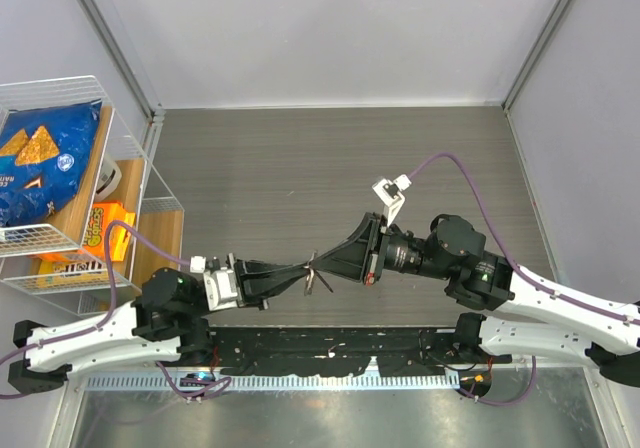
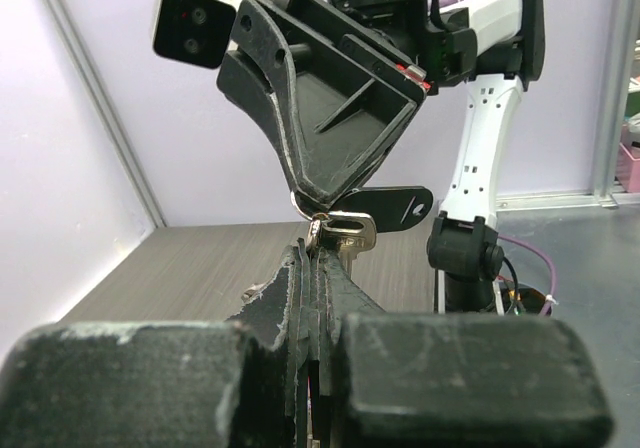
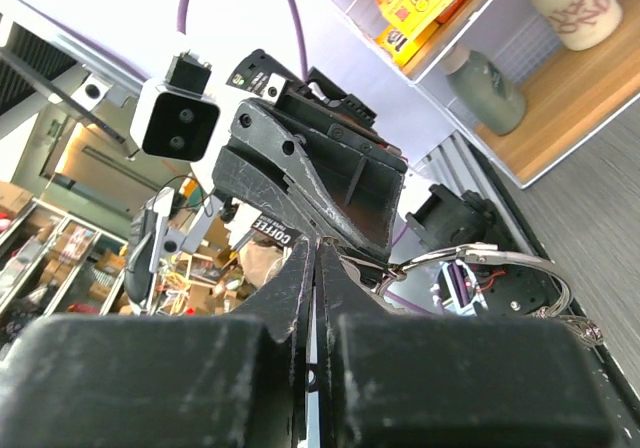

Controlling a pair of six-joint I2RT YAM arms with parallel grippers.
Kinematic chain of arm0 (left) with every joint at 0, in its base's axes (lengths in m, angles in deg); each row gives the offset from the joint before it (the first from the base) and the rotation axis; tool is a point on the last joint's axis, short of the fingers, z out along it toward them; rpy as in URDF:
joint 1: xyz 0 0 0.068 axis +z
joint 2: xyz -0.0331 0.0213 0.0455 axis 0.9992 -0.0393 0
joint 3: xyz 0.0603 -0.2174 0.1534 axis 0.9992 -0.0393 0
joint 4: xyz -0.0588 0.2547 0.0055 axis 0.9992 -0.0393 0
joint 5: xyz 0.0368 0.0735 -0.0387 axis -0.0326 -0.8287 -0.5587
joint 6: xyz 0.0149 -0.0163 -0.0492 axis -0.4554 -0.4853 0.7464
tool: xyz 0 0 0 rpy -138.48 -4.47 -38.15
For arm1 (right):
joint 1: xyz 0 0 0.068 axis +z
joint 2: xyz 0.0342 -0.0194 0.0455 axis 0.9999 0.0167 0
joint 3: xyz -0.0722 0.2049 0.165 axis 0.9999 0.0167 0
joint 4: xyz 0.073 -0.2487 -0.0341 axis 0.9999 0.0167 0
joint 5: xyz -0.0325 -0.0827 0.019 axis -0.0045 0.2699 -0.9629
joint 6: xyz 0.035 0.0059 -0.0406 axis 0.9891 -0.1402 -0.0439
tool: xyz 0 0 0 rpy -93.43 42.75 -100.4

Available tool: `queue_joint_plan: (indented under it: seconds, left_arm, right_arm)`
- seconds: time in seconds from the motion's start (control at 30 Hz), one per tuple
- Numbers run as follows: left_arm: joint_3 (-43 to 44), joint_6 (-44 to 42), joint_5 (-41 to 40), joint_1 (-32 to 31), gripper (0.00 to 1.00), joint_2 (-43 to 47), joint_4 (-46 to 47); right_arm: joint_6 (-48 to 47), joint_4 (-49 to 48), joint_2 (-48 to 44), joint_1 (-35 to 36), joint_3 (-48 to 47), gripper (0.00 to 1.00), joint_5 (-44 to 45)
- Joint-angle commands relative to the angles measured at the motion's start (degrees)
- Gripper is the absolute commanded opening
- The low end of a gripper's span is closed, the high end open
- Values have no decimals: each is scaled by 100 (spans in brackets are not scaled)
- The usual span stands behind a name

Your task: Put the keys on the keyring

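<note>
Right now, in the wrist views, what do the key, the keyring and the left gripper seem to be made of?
The key: metal, silvery and shiny, catching light. The keyring: thin bright metal wire, probably steel, glossy. The left gripper: likely matte black plastic, its edges scuffed pale.

Two grippers, the left gripper [image 1: 298, 276] and the right gripper [image 1: 325, 265], meet at one keyring [image 3: 505, 257], with two keys beside it, one silvery key [image 2: 345, 230] and one black-headed key [image 2: 395, 206]; far left of the keyring, one wire shelf [image 1: 60, 88] holds one blue chip bag [image 1: 45, 163].
</note>
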Motion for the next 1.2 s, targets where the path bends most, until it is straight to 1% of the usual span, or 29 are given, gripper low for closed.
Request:
queue_joint_plan:
  seconds: [0.0, 0.43, 0.5, 0.8, 0.97, 1.1, 1.17]
  left_arm:
    - [125, -144, -369, -1, 0, -239, 94]
    - [134, -100, -334, 8, 1, -204, 6]
    - [107, -83, -352, 8, 7, -169, 15]
    - [-16, 5, -273, 8, 29, -28, 42]
    - [-25, 32, -273, -1, 36, -11, -20]
    - [-42, 58, -273, 8, 37, -28, -64]
    - [-51, 102, -273, 8, 39, -46, -73]
  right_arm:
    - [-284, 351, 66, 186, -282, 6, 290]
    - [-354, 368, 58, 247, -344, 6, 360]
    - [-354, 342, 31, 256, -318, 6, 387]
    - [-389, 316, -48, 247, -238, 5, 492]
    - [-433, 315, -144, 247, -186, 6, 642]
    - [-442, 360, -250, 247, -133, 6, 817]
    - [-468, 386, -311, 247, -107, 6, 931]
